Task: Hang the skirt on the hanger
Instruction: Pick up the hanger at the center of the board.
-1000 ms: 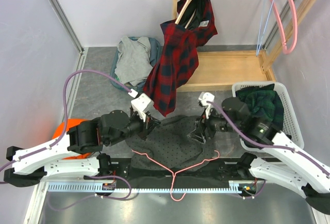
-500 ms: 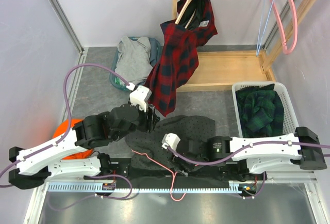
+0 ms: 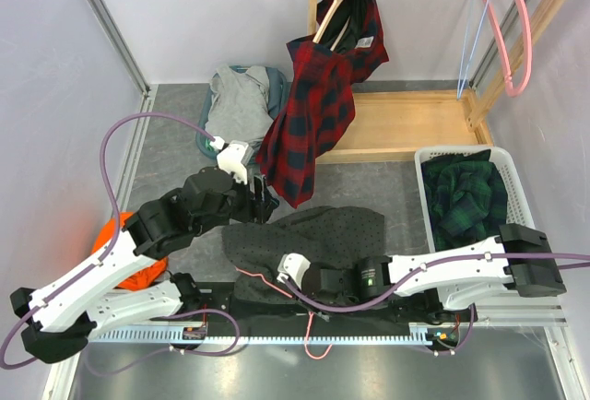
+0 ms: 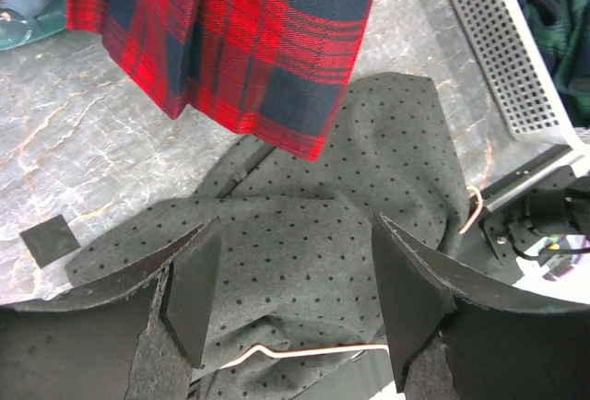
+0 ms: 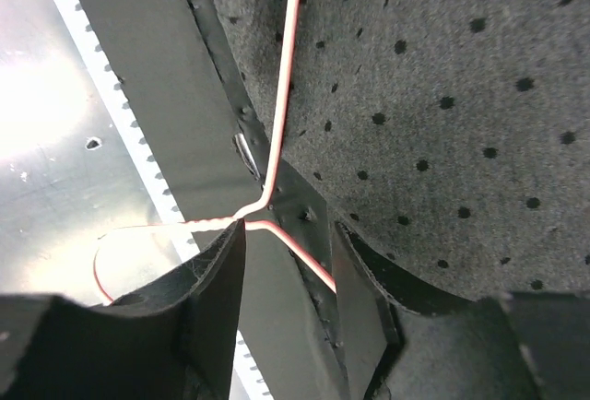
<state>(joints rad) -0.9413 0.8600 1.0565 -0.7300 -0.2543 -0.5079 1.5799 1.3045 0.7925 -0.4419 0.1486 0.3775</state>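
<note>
The skirt [image 3: 318, 234] is dark grey cloth with black dots, lying crumpled on the table between the arms. The thin pink wire hanger [image 3: 311, 319] lies at its near edge, hook toward the bases. My left gripper [image 3: 267, 199] hovers open over the skirt's far left part; in the left wrist view the skirt [image 4: 304, 225] and hanger wire [image 4: 313, 352] lie below the left gripper [image 4: 300, 303], which holds nothing. My right gripper [image 3: 297, 294] is low at the hanger's neck. In the right wrist view, one arm of the hanger [image 5: 281, 114] runs between the right gripper's [image 5: 286, 289] parted jaws, beside the skirt [image 5: 442, 96].
A red plaid garment [image 3: 318, 105] hangs from the wooden rack [image 3: 406, 128] down to the skirt's far edge. A white basket [image 3: 516, 165] of green plaid stands right. Grey clothes in a teal basin [image 3: 240, 105] lie far left. Pink hangers [image 3: 512, 31] hang top right. A black rail [image 5: 157, 77] borders the near edge.
My left gripper let go of the skirt's left edge, opened and drew back. My right arm swung from the skirt's right side to the hanger's neck, its jaws narrowing.
</note>
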